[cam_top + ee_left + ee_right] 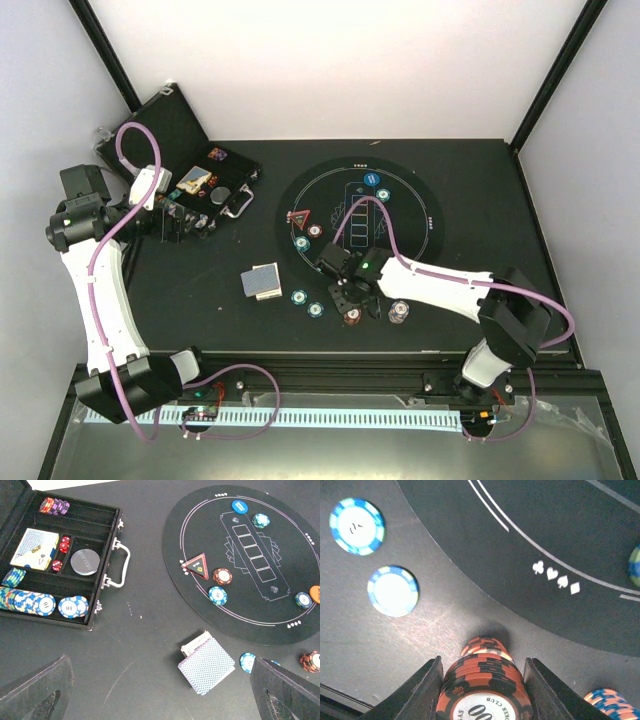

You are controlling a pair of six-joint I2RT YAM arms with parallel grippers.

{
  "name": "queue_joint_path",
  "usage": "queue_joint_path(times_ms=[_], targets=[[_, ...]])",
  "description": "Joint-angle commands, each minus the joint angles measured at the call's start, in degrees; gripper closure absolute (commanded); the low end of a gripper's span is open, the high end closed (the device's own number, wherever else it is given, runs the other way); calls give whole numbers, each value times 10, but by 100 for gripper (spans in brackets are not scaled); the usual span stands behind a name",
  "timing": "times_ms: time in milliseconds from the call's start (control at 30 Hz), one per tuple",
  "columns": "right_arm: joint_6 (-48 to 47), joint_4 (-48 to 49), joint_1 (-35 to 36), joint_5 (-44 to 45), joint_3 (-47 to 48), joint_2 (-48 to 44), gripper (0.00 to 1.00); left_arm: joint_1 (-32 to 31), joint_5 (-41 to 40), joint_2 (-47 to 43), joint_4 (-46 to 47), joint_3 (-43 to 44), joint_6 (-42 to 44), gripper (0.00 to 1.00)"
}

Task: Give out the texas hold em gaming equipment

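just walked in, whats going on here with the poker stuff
The right gripper is closed on a stack of red chips just off the mat. The left gripper hangs open near the case, holding nothing. A red triangle and more chips sit on the mat; the cards lie beside it.

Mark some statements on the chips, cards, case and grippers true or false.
The left gripper is open and empty. True.
The card deck lies on the round mat. False: it lies on the table beside the mat.
A red chip stack sits between the right gripper fingers. True.
The case is closed. False: it stands open.
The red triangle marker is off the mat. False: it is on it.
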Motion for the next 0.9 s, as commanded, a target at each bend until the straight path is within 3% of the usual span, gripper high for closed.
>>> queue_joint_path(times_ms=[0,267,467,667,867], targets=[[-24,-35,-8,36,58,-6,63,3,16,-9,-3,25,0,1],[-89,-41,-132,59,222,93,63,4,17,-6,-3,22,-5,1],[-114,-60,-222,51,416,253,64,4,17,-4,-5,23,-6,1],[-135,-115,-267,56,606,413,64,4,2,-2,-10,36,-2,1],[-129,-92,-300,51,633,464,64,4,0,-4,-7,37,-1,1]])
